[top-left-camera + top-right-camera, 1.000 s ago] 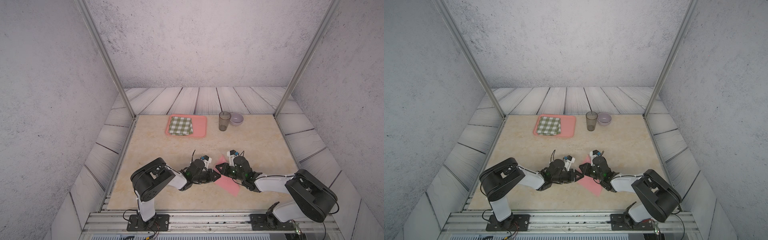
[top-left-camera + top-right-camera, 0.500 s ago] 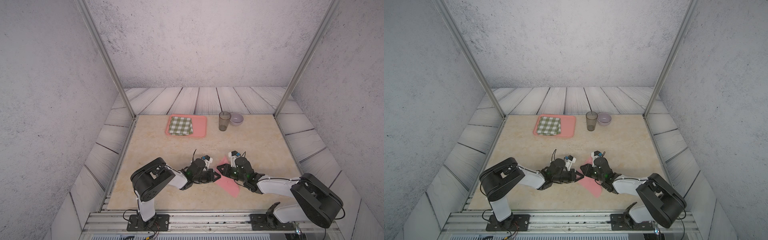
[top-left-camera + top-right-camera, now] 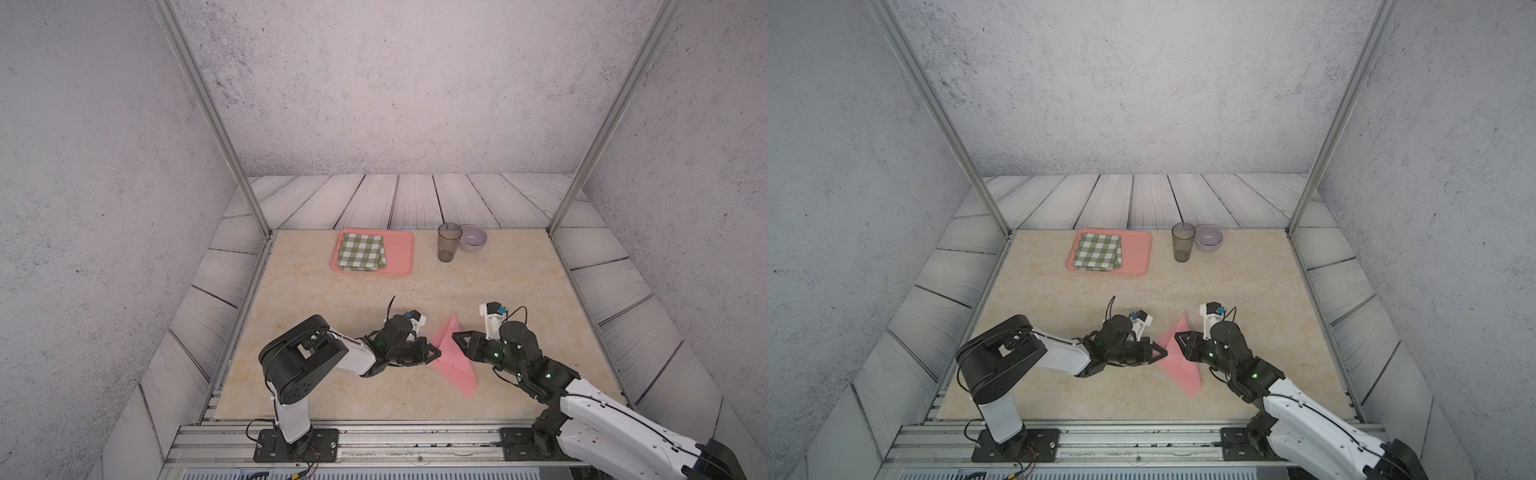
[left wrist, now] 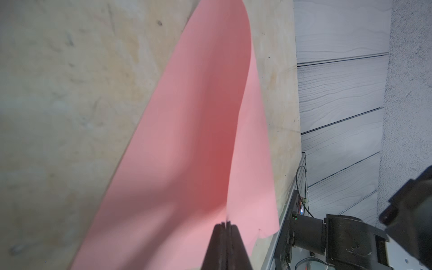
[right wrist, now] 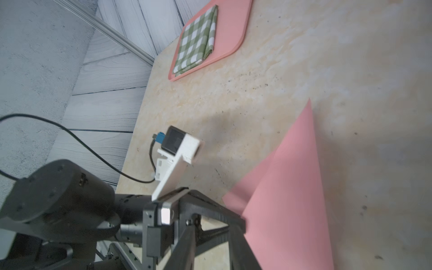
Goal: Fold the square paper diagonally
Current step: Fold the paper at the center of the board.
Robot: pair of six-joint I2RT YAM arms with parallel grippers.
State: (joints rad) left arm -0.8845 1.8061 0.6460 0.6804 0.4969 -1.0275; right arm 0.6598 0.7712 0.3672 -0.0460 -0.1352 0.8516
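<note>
The square paper (image 3: 457, 374) (image 3: 1179, 370) is a thin pink sheet lying doubled into a rough triangle near the table's front, between my two grippers. In the left wrist view one layer of the paper (image 4: 187, 140) curls up from the table. My left gripper (image 3: 436, 354) (image 4: 225, 225) is shut on that raised edge at the paper's left corner. My right gripper (image 3: 459, 343) (image 3: 1181, 341) sits just right of it over the sheet, fingers apart and holding nothing. The right wrist view shows the paper (image 5: 292, 187) folded over beside the left gripper.
At the back stand a salmon tray (image 3: 399, 253) holding a green-and-white checked cloth (image 3: 360, 251), a dark tumbler (image 3: 449, 243) and a pale bowl (image 3: 473, 237). Metal frame posts rise at the table's back corners. A rail runs along the front edge.
My left gripper has closed on the paper's edge. My right gripper has opened and drawn back a little to the right, uncovering the paper's far corner.
</note>
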